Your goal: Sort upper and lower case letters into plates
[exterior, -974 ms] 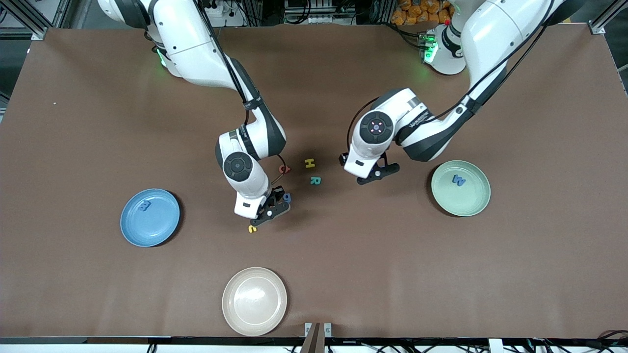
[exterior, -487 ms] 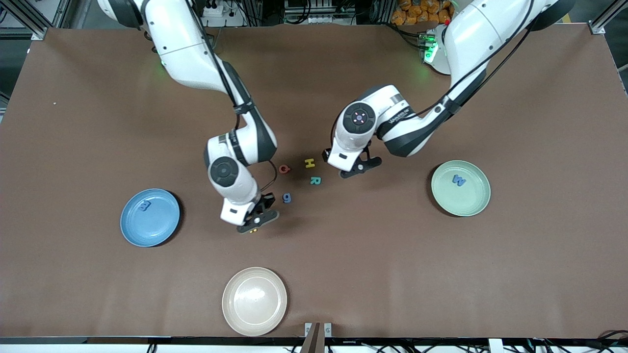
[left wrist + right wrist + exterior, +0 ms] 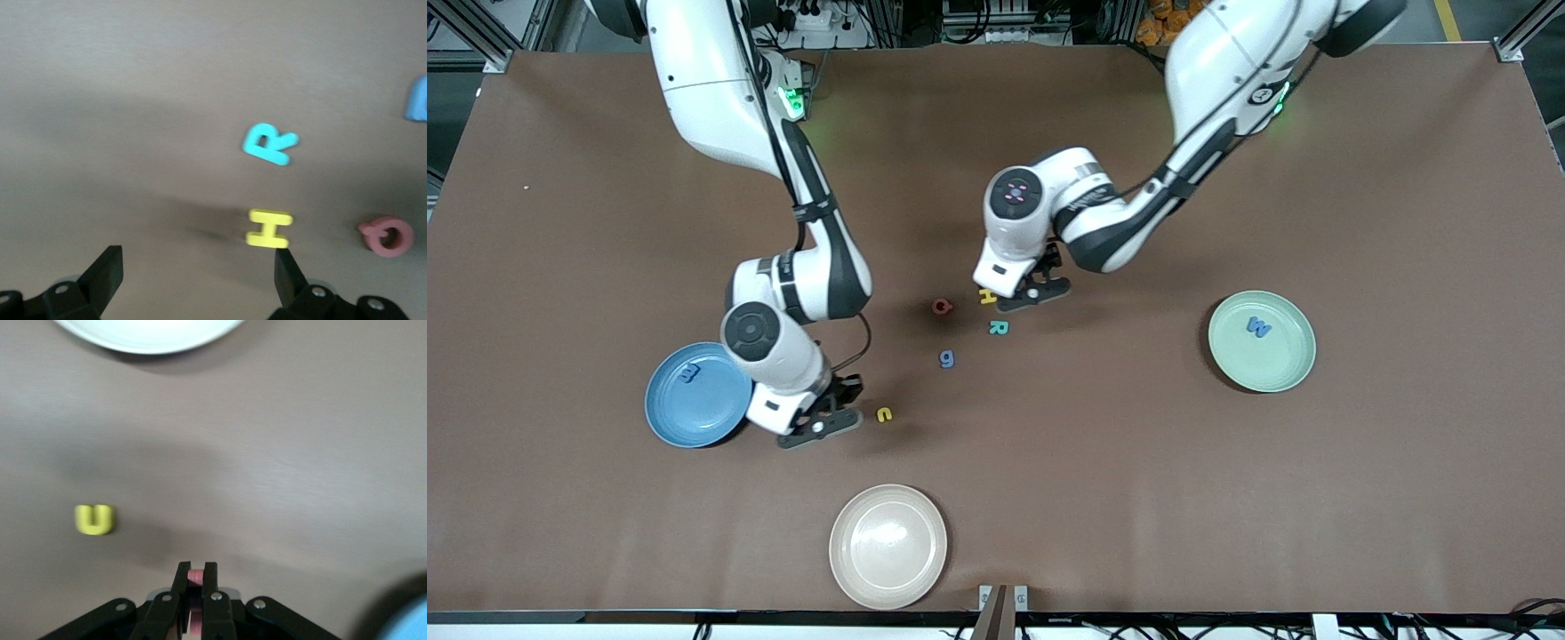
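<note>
On the brown table (image 3: 1227, 498), toward the right arm's end, lies the blue plate (image 3: 685, 413) with one blue letter (image 3: 687, 374) in it. Just beside its rim hangs the right gripper (image 3: 816, 428), its fingers (image 3: 181, 579) pressed together on a small red piece (image 3: 195, 576) (which letter it is I cannot tell). Next to this gripper a yellow letter (image 3: 884, 414) lies on the table, and the beige plate (image 3: 888, 546) is nearer to the front camera. In the middle of the table are a blue "g" (image 3: 947, 358), a red letter (image 3: 942, 307), a teal "R" (image 3: 999, 327) and a yellow "H" (image 3: 987, 296). The left gripper (image 3: 1028, 293) hangs low just beside the "H" with its fingers (image 3: 288, 268) spread wide and nothing between them. Toward the left arm's end lies the mint green plate (image 3: 1285, 378), with a blue "w" (image 3: 1258, 327) in it.
</note>
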You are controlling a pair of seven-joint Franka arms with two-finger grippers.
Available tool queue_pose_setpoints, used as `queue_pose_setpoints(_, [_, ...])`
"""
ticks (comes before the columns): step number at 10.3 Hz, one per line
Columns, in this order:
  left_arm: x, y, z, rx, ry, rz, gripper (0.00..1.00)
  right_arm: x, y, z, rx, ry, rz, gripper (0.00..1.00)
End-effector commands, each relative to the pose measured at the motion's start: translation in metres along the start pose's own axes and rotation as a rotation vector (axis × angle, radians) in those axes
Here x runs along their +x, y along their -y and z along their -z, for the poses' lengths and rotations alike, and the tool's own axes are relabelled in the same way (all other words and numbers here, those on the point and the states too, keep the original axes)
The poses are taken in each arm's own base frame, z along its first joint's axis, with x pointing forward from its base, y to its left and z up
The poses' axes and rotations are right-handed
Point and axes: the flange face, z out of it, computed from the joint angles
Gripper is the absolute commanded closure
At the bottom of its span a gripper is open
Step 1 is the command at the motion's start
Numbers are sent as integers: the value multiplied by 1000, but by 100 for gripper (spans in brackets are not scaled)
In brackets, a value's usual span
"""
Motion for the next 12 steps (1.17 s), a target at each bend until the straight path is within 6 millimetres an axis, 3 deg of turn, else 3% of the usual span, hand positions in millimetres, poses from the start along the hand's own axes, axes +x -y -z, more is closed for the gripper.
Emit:
queue_pose_setpoints(1, [-2, -26, -20, -12, -5, -7, 0, -14, -58, 17, -8, 34, -62, 97])
queue_pose_setpoints(5, [-6, -35, -39, -55, -21, -49, 0, -60, -154, 2, 20, 103, -113, 92])
queue_pose_setpoints(7, [-6, -35, -45, -50, -17, -86, 0, -68, -171, 2, 37, 126, -81, 81])
queue_pose_setpoints(8, [-7, -34, -47, -45, -23, -94, 0, -69, -175, 2, 39, 125, -58, 66])
queue_pose_setpoints(9, [-7, -34, -53, -41, -25, -100, 0, -72, -190, 2, 42, 120, -58, 1])
queue_pose_setpoints(10, [-7, -34, -55, -49, -25, -101, 1, -71, -191, 3, 45, 115, -53, 0])
queue_pose_setpoints(12, [-8, -34, -60, -49, -20, -102, 10, -49, -168, 13, 47, 79, -12, 0])
